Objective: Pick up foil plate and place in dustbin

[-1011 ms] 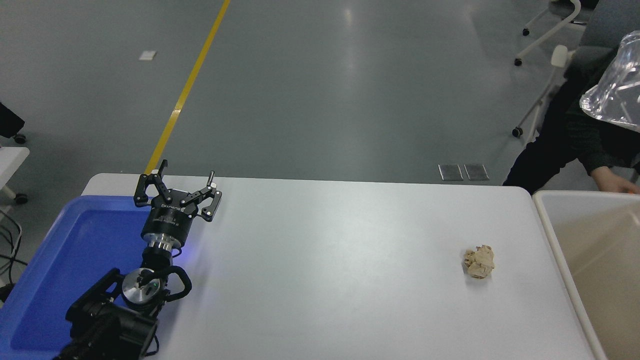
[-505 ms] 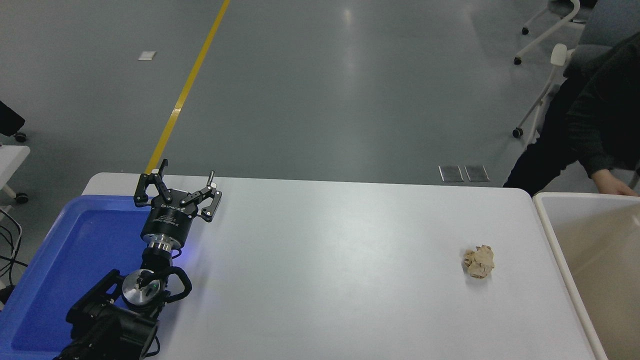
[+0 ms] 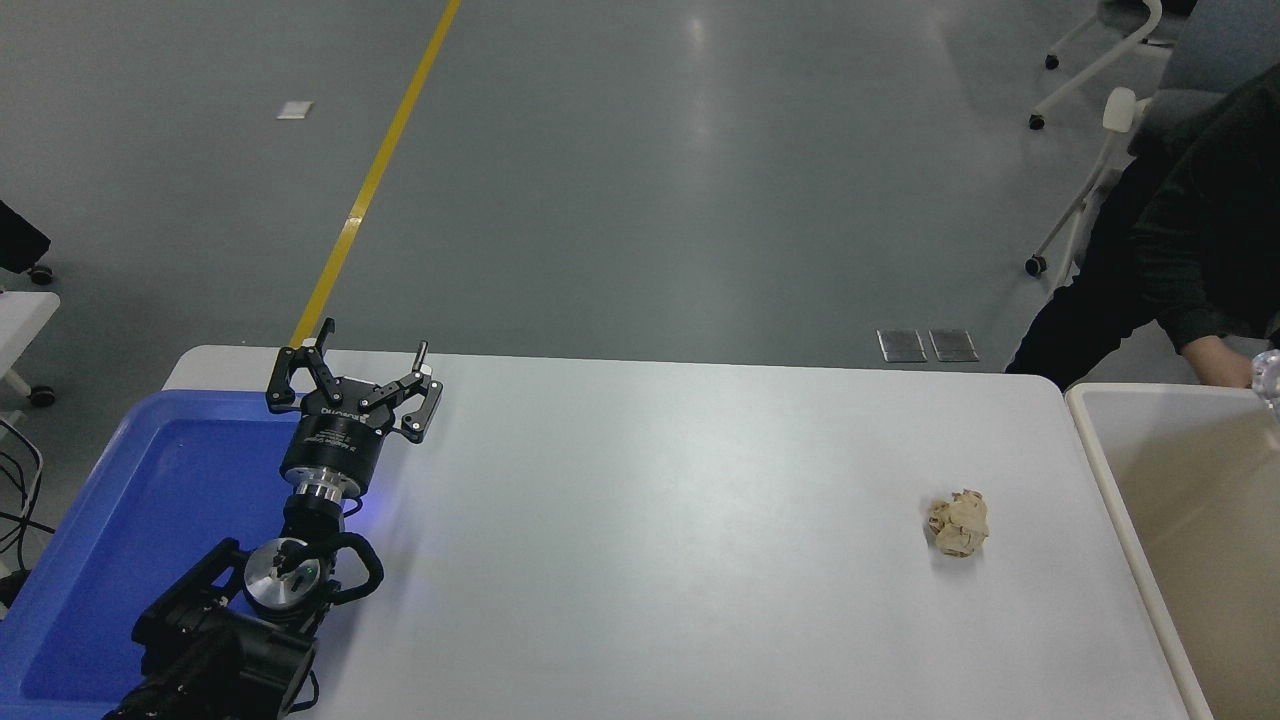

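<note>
Clear plastic item came into view at dustbin [image 3: 1100,440] rim

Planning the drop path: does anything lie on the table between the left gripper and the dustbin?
Only a crumpled paper ball, on the table just short of the dustbin. The left gripper is parked by the blue tray. No foil plate is in view.

My table [image 3: 650,520] looks smooth and matt, the tray [image 3: 150,500] glossy plastic, the ball [image 3: 958,523] crumpled paper.
</note>
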{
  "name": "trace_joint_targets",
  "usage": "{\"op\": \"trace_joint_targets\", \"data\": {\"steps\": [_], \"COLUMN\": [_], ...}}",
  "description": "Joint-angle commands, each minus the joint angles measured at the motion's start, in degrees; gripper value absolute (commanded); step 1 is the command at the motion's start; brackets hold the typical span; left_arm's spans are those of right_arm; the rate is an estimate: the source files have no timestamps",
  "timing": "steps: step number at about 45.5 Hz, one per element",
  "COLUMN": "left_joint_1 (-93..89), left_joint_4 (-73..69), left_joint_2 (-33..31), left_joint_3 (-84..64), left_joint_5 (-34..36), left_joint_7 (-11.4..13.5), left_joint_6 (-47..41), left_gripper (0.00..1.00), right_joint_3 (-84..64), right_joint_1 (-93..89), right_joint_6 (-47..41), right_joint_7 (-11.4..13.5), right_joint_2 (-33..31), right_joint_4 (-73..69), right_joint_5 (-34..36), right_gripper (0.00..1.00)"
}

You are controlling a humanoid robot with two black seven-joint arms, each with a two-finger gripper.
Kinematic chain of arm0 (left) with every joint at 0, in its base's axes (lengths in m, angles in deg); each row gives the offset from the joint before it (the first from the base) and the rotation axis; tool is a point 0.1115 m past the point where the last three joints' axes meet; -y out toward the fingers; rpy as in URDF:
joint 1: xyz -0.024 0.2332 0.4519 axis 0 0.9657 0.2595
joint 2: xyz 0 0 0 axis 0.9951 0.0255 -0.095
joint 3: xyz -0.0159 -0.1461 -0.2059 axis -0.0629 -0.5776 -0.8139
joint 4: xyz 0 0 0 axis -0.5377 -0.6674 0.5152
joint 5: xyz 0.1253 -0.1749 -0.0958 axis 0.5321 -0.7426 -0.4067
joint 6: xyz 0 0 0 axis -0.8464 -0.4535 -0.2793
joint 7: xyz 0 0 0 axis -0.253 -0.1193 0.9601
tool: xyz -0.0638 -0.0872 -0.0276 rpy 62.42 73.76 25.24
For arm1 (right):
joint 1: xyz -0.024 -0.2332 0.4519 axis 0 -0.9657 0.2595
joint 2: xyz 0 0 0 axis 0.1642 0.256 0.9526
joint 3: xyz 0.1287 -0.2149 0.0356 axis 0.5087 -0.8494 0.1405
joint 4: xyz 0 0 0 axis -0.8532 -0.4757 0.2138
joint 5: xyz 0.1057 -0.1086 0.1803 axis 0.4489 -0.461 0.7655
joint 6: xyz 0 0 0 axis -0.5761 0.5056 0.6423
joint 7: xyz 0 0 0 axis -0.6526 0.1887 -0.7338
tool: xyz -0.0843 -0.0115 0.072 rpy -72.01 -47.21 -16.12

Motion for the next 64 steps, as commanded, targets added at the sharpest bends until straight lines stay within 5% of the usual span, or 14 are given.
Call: {"op": "trace_joint_targets", "data": {"steps": [1, 17, 19, 21, 26, 44, 64], "left_joint_1": [0.0, 0.0, 0.0, 0.0, 0.0, 0.0, 0.0], "left_joint_4": [-0.1, -0.1, -0.1, 0.0, 0.0, 0.0, 0.0], "left_joint_2": [0.0, 0.0, 0.0, 0.0, 0.0, 0.0, 0.0], "left_joint_3": [0.0, 0.0, 0.0, 0.0, 0.0, 0.0, 0.0], "left_joint_5": [0.0, -0.1, -0.1, -0.1, -0.1, 0.0, 0.0], "left_joint_7": [0.0, 0.0, 0.0, 0.0, 0.0, 0.0, 0.0], "left_joint_6": [0.0, 0.0, 0.0, 0.0, 0.0, 0.0, 0.0], "left_gripper": [0.99, 0.99, 0.99, 0.99, 0.99, 0.99, 0.99], "right_joint_3": [4.4, 4.2, 4.2, 4.2, 4.2, 3.0, -12.3], "right_joint_1": [-4.1, -4.9, -4.9, -4.8, -4.6, -1.3, 16.5], "right_joint_6": [0.5, 0.5, 0.4, 0.4, 0.1, -0.9, -14.9], "right_joint_7": [-0.2, -0.4, -0.4, -0.4, -0.4, -0.3, -0.4], "right_joint_2": [6.3, 6.9, 6.8, 6.6, 6.0, 1.7, -13.7], "right_joint_4": [2.9, 3.2, 3.4, 3.5, 3.6, 3.4, -5.1], "right_joint_5": [0.1, 0.0, 0.0, 0.1, 0.1, -0.9, -2.0], "right_gripper": [0.00, 0.00, 0.18, 0.55, 1.00, 1.00, 1.00]}}
